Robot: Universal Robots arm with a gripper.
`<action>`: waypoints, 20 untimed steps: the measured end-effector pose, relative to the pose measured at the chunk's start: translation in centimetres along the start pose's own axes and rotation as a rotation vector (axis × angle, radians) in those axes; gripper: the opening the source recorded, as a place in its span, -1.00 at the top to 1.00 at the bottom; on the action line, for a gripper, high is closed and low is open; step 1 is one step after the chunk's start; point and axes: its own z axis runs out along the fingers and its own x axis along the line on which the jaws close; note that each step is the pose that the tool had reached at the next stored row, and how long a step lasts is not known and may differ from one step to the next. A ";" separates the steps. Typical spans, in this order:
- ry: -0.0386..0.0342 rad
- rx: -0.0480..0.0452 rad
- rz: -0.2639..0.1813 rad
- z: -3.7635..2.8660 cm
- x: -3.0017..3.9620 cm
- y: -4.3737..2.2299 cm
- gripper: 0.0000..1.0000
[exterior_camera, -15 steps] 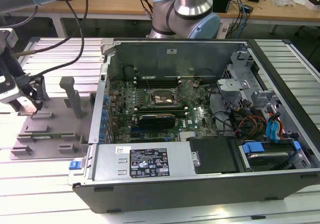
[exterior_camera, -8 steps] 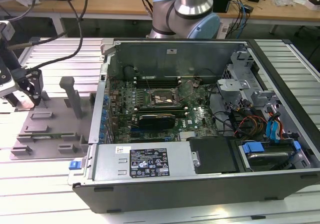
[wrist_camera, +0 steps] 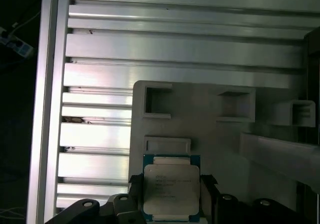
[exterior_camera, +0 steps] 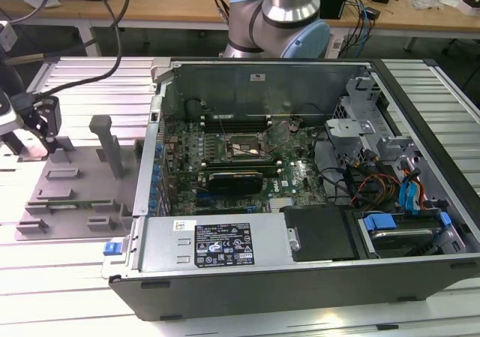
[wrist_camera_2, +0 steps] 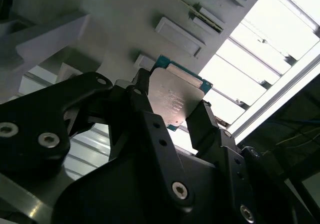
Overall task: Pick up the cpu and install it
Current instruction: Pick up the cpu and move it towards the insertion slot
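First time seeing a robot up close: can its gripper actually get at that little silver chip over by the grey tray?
Probably yes. The gripper is right at the cpu, above the grey tray, and nothing lies between them.

Between the fingers point(wrist_camera_2: 150, 119): small flat square silvery-topped cpu point(wrist_camera_2: 175, 97), clamped from two opposite sides.
Under the fingers: grey plastic tray with raised blocks point(wrist_camera: 215, 139), lying on the ribbed aluminium surface point(wrist_camera: 175, 49).
To the exterior view's right of the fingers: open black desktop computer case point(exterior_camera: 300, 281), just beside the tray, on the same surface.
Inside the case: black square socket frame point(exterior_camera: 240, 148), well apart from the fingers.
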 end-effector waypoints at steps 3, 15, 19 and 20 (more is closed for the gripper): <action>0.0000 0.0001 0.000 -0.57 0.00 0.02 -0.09; -0.0001 0.0000 0.000 -3.73 -0.04 0.16 -0.09; 0.0000 0.0000 0.000 -4.76 -0.05 0.20 -0.09; 0.0000 0.0000 0.000 -4.92 -0.05 0.21 -0.09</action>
